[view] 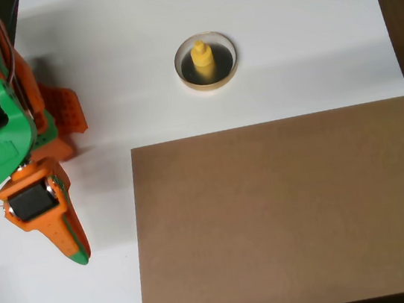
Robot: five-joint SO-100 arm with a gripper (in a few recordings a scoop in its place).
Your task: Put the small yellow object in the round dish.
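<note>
Hand [72,241] first: in the overhead view we are seeing it at the left edge of the white surface [283,34], an orange and green wedge pointing down the picture, its green tip hanging over bare white. Its fingers are pressed together, and we are seeing nothing between them. Just to its right, a brown board [286,215] is lying flat, covering the lower right of the surface. Well apart from the hand, above the board's upper edge, the round dish [226,50] is sitting on white. We are finding the small yellow object [203,59] standing upright inside it.
</note>
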